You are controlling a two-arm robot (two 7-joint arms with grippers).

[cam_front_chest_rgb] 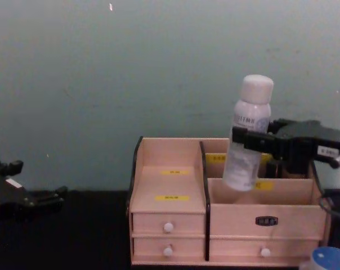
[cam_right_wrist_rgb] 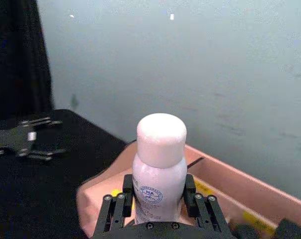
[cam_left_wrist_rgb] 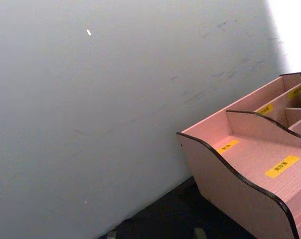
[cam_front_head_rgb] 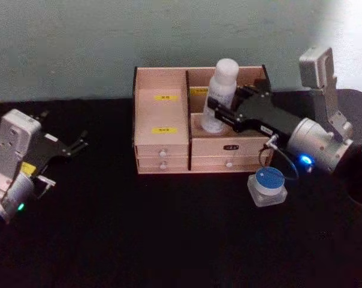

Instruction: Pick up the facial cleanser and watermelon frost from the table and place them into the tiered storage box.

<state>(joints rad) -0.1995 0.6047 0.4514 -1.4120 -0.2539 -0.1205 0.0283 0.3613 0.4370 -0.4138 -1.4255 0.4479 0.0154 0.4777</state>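
**Tilted facial cleanser point(cam_front_chest_rgb: 250, 124) gripped above the tiered storage box point(cam_front_head_rgb: 163, 114)**

Over the box's right compartment hangs the base of the bottle, and the right gripper point(cam_right_wrist_rgb: 158, 191) is clamped on it. The blue-lidded watermelon frost jar point(cam_front_head_rgb: 268, 183) sits on the table point(cam_front_head_rgb: 139, 240) just before the box. The left gripper point(cam_front_head_rgb: 73, 146) rests far left, fingers apart.

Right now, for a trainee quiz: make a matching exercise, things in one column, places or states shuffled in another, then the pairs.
1 white bottle
2 blue-lidded jar
3 left hand
4 right hand

a open, idle at the left
b on the table before the tiered storage box
c shut on the bottle
d held over the box's right half

Pairs: 1-d, 2-b, 3-a, 4-c
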